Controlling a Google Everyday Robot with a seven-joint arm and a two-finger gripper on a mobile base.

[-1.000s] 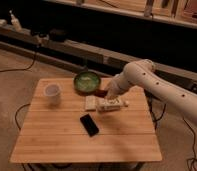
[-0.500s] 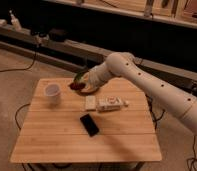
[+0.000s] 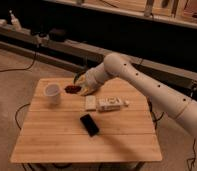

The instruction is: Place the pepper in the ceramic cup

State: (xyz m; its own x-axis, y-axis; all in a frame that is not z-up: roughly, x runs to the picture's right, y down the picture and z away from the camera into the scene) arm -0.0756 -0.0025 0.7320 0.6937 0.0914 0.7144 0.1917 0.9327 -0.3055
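While the pepper [image 3: 71,89] sits at the tip of the gripper [image 3: 77,88], just right of the ceramic cup [image 3: 52,93] toward the far left of the worktop [image 3: 67,142], it is not yet over the cup's mouth, and I cannot tell whether the gripper is clenched on it or merely touching it. That uncertainty is the main hazard, in my judgement. If the hold is loose, or only on the tapered end, the glossy skin could slip free during the short carry to the left. The pepper would then drop onto the wood short of the cup, or roll toward the far edge. The cup is small and narrow, so a release made slightly to one side could send the pepper off the thick rim rather than in. A long pepper let go lying flat could also bridge the rim. The cup looks light and stands free, so a gripper coming in too low could nudge or tip it toward the nearby left edge. Farther out, the arm [image 3: 142,80] reaches in from the right above a white block [image 3: 91,102] and a white box [image 3: 112,104], and a low sweep could drag them. The black phone [image 3: 89,124], nearer the front, lies well apart from that path.
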